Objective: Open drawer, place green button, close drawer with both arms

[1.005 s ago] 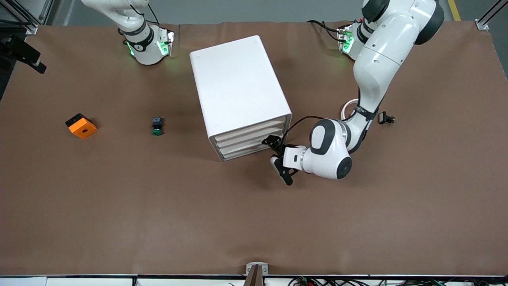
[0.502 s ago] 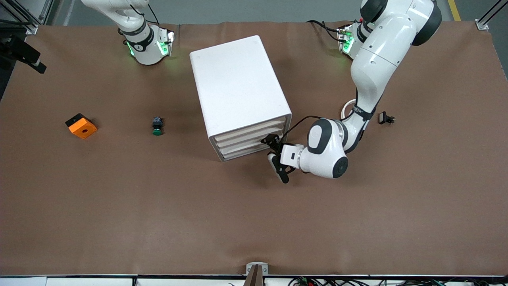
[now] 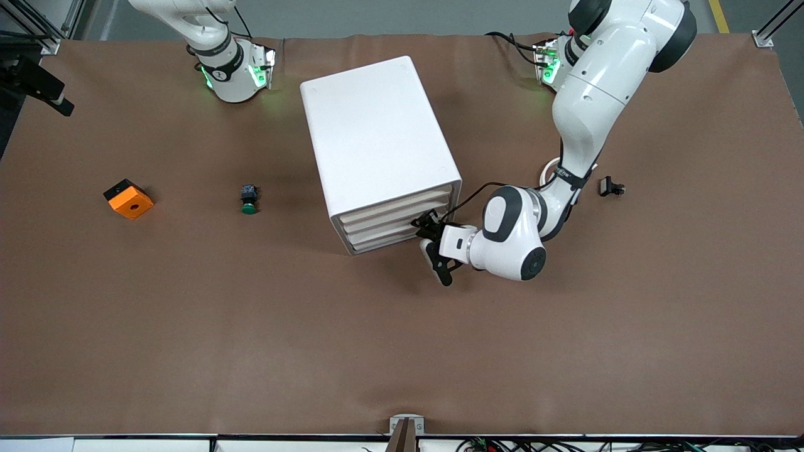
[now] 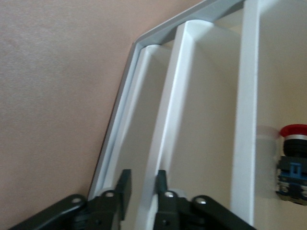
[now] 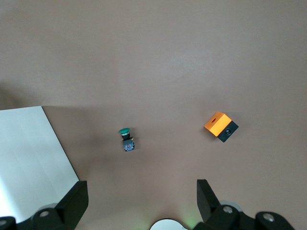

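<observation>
Two arms work at one brown worktop (image 3: 402, 351). The left tool (image 3: 432, 242) sits at the front of the cabinet (image 3: 377, 141), at the corner toward the left arm's end, level with the middle drawer (image 3: 389, 242). In the left wrist view its fingers (image 4: 123, 189) stand narrow, one on each side of a thin white drawer lip (image 4: 158, 158), touching or all but touching it. All three drawers appear pushed in. A red-capped switch (image 4: 292, 165) shows in that view through the cabinet front.

The right arm waits high above the worktop near its base; the right tool (image 5: 139, 203) is spread wide and holds nothing.

The button (image 3: 249, 198) lies on the worktop between the cabinet and the orange block (image 3: 128, 199), well apart from both. A small black part (image 3: 610, 186) lies toward the left arm's end.
</observation>
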You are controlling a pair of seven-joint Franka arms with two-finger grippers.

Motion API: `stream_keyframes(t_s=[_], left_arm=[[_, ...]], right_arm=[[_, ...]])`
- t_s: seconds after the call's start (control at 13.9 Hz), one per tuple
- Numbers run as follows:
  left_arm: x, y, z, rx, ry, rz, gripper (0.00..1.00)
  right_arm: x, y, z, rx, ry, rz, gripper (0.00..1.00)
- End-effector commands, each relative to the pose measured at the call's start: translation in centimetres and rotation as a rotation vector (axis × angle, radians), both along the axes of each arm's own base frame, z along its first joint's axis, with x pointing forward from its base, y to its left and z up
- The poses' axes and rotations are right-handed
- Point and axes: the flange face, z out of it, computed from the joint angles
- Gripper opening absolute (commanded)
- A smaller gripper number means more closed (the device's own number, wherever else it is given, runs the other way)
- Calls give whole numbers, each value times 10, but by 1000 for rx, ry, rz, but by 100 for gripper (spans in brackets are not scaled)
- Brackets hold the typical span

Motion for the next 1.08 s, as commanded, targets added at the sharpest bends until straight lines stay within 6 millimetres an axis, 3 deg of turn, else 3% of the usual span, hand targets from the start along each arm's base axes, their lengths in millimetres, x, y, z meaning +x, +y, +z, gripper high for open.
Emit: stream_keyframes(t_s=[0.0, 0.36, 0.65, 1.0], left_arm=[[3, 3, -6, -10, -19, 7, 13], [16, 18, -4, 3, -39, 33, 13], [52, 49, 11, -6, -128, 115, 9], [79, 72, 11, 14, -268, 225, 9]], right_arm=[[-7, 3, 2, 15, -15, 4, 100], [-5, 8, 2, 13, -25, 11, 100], [-6, 4, 2, 14, -20, 4, 100], [-6, 4, 2, 14, -21, 4, 100]])
